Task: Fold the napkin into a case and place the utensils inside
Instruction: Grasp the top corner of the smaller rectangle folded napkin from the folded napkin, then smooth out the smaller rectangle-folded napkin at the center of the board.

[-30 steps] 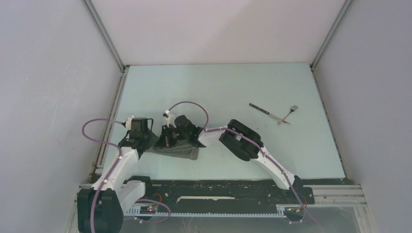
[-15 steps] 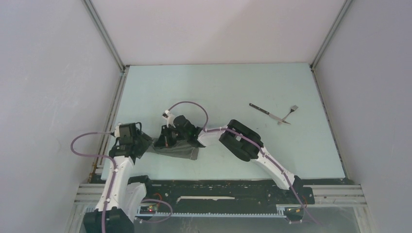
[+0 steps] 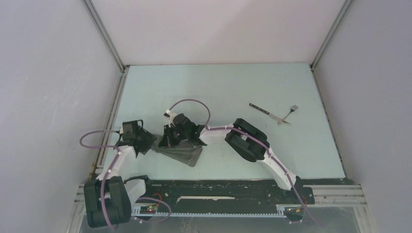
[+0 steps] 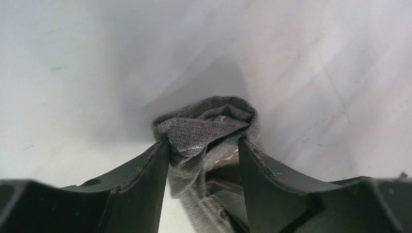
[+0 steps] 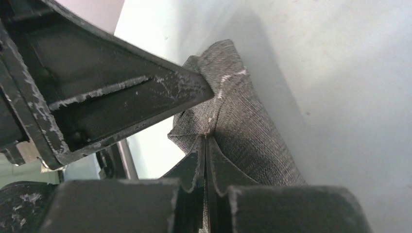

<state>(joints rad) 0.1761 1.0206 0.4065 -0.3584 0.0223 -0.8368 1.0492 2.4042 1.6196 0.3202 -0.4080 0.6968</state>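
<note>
Napkin [image 3: 182, 153] is a bunched grey lump in the lower left-centre of the top view, on the worktop [image 3: 218, 82], not folded into a case. Both grippers meet at its left end.

Left gripper [image 3: 147, 144] comes in from the left. In the left wrist view its fingers [image 4: 145, 170] straddle a rolled fold of cloth. The jaws are partly apart and the cloth fills the gap at the tips, touching both inner faces, but it is open around the napkin, not clamped. More cloth hangs down between the fingers towards the bottom of the frame.

Right gripper [image 3: 167, 141] sits just right of the left one, over the upper left edge of the lump. In the right wrist view its jaws are together, pinching a thin ridge of napkin at centre frame. The rest of the cloth runs off to the lower right, and a left gripper finger touches the cloth just above.

Utensils are well apart from the napkin, in the right half of the top view. The knife [image 3: 265, 112] and fork [image 3: 290, 112] lie loose on the worktop with their lower ends close together, neither near a gripper.
</note>
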